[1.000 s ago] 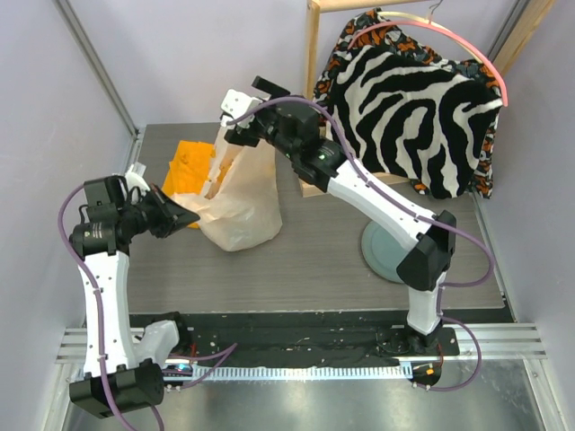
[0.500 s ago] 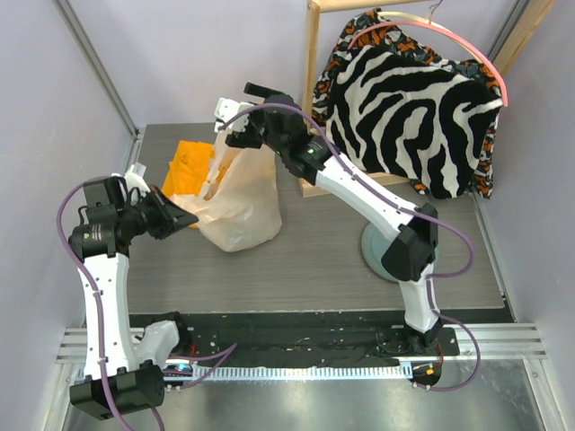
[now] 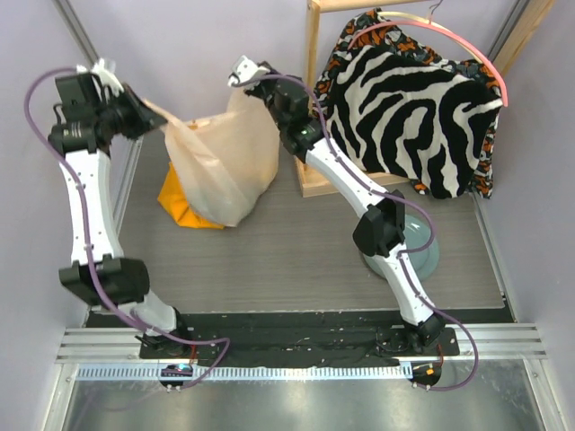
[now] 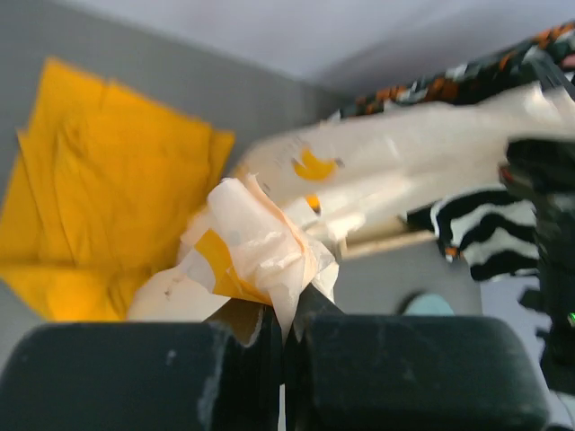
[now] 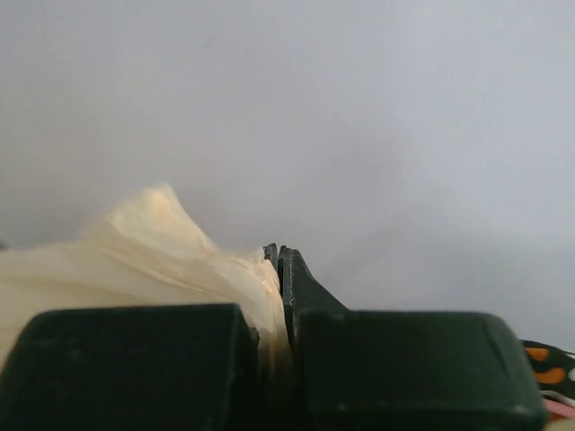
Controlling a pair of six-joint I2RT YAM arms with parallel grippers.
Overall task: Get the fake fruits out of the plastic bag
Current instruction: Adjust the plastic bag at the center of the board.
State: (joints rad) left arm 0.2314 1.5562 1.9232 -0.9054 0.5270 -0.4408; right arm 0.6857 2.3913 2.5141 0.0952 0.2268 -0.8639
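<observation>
The plastic bag [image 3: 220, 157], crinkly beige-white, hangs stretched between both grippers above the table's far left. My left gripper [image 3: 151, 115] is shut on its left top edge. In the left wrist view the jaws [image 4: 286, 310] pinch a bunched fold of bag [image 4: 269, 247] with orange print. My right gripper [image 3: 244, 79] is shut on the bag's right top edge. In the right wrist view a wad of the bag [image 5: 153, 256] is clamped at the gripper [image 5: 280, 262]. The fake fruits are hidden inside the bag.
A folded orange cloth [image 3: 184, 208] lies on the table under the bag. A zebra-patterned garment [image 3: 413, 99] hangs on a wooden rack [image 3: 312, 54] at the back right. A round teal disc [image 3: 424, 256] lies beside the right arm.
The right gripper has shut on the bag's top edge. The left arm has risen, swinging up and back, and the bag now hangs stretched between the grippers, with the orange cloth under it.
</observation>
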